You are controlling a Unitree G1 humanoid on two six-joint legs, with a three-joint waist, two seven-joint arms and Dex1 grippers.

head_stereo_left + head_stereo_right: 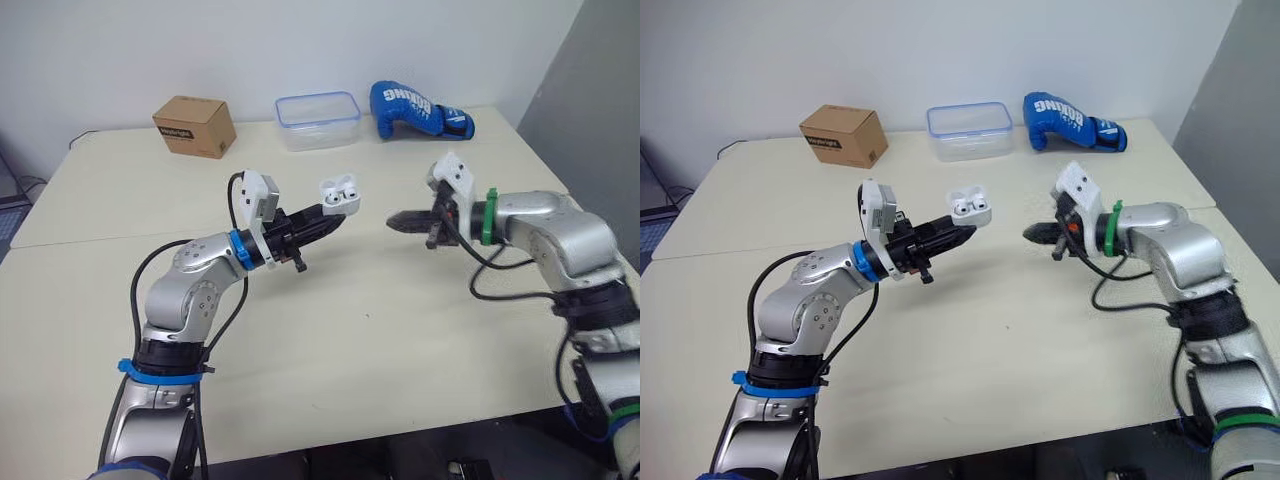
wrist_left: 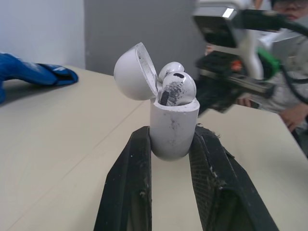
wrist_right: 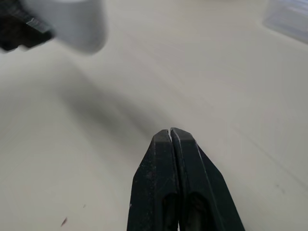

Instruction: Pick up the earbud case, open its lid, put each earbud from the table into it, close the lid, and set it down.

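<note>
Boxes first: a cardboard box (image 1: 194,126) is sitting at the back left of the counter (image 1: 380,330), well apart from the work.

Nearer the middle, the left gripper (image 1: 337,216) is reaching forward above the counter and pinching the earbud case (image 2: 174,125) by its lower body, one finger pressing on each side. The case is hanging in the air, upright, not touching the counter. Its lid (image 2: 134,72) is standing tipped back on the hinge, and two earbuds (image 2: 177,87) are sitting side by side in the case, their rounded tops poking above the rim. Behind it, near the wall, a clear plastic container (image 1: 318,120) is resting.

Just to the right of the case, the right gripper (image 1: 395,220) is hovering at about the same height, pointing toward it, with its fingers pressed together and carrying nothing. Farther back on the right, a blue boxing glove (image 1: 415,110) is lying on the counter.

Judging by this, the task is looking mostly done: the case is lifted, opened and seemingly loaded with both earbuds. Closing the lid and setting the case down are remaining, and the empty right gripper is looking well placed to push the lid over.
</note>
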